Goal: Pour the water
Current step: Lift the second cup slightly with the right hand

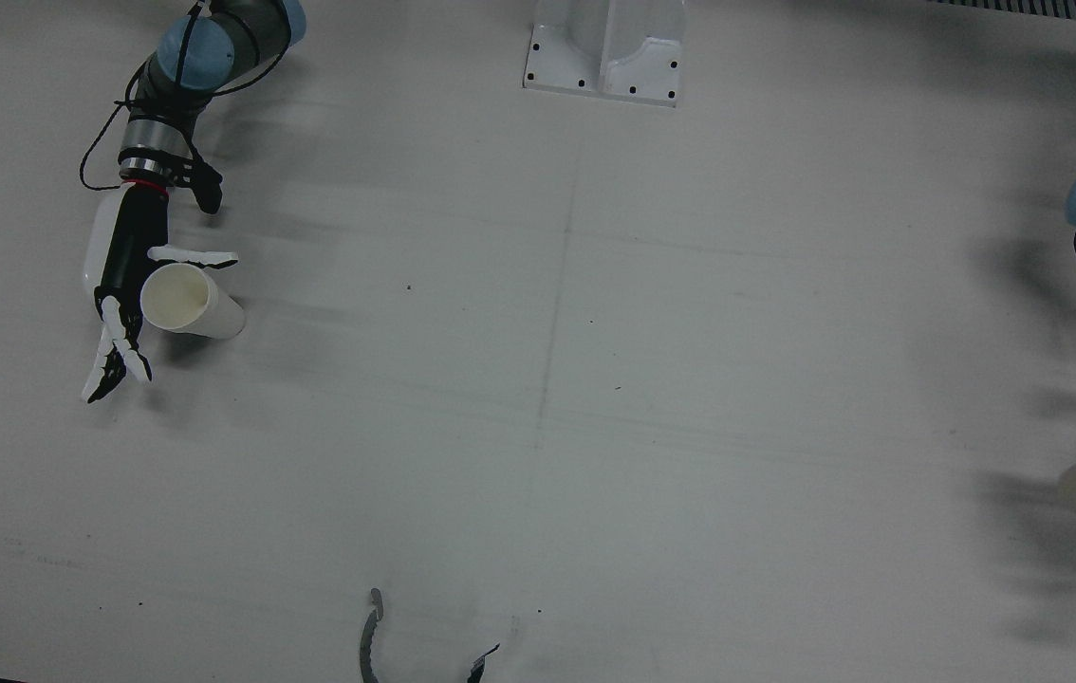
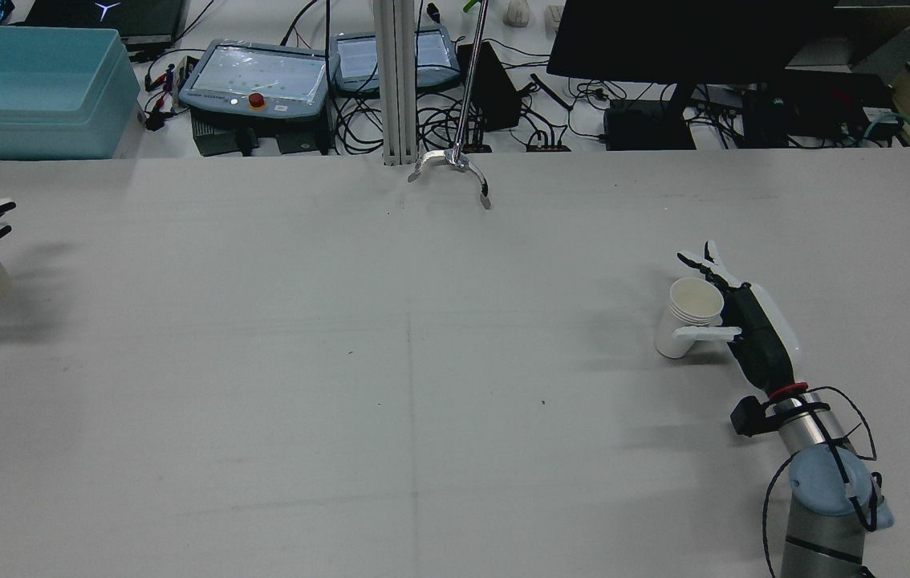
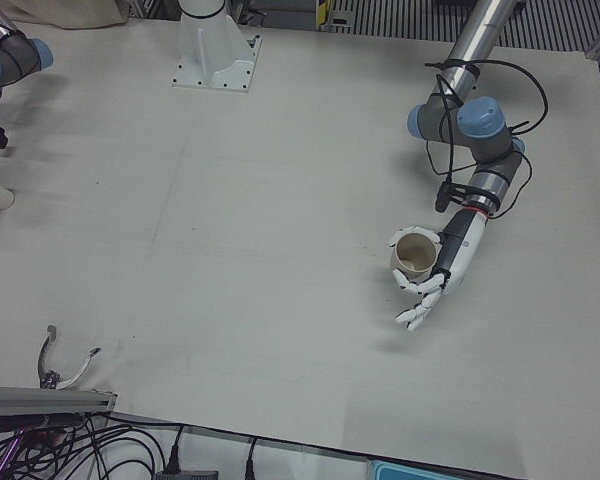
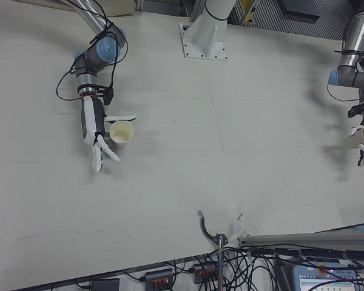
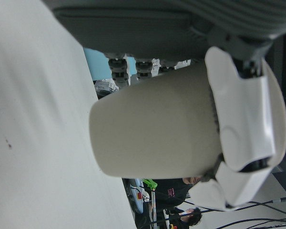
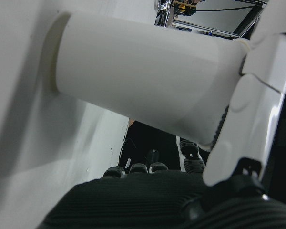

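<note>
On the robot's own side of the worktop, toward its right edge, the right hand [image 2: 748, 321] lies low beside a stack of nested white paper cups [image 2: 689, 318] that stands upright on the surface; the thumb crosses the near side of the stack and the other fingers [image 2: 704, 262] reach past its far side, spread, so I cannot tell whether the hand truly grips the stack or only brackets it. The right hand view shows the stack's base flat on the worktop, so it has not been lifted. Over at the left edge, the left hand [image 3: 442, 270] is closed around a beige paper cup [image 3: 414, 255], thumb on one side and fingers on the other; the shadow set apart from it suggests the cup is held a little above the worktop, roughly upright with its mouth up. The stack and the beige cup are well apart, with the bare middle of the worktop between them, so as I judge it the task is at an early stage: one cup is in hand, the stack at most loosely held, and bringing them together, tilting and pouring all remain. No water is visible in either; the top white cup looks empty from above, while the beige one's inside is too dim to judge. At the far edge, a bent metal clamp [image 2: 451, 166] hangs over the worktop, apart from both hands.
</note>
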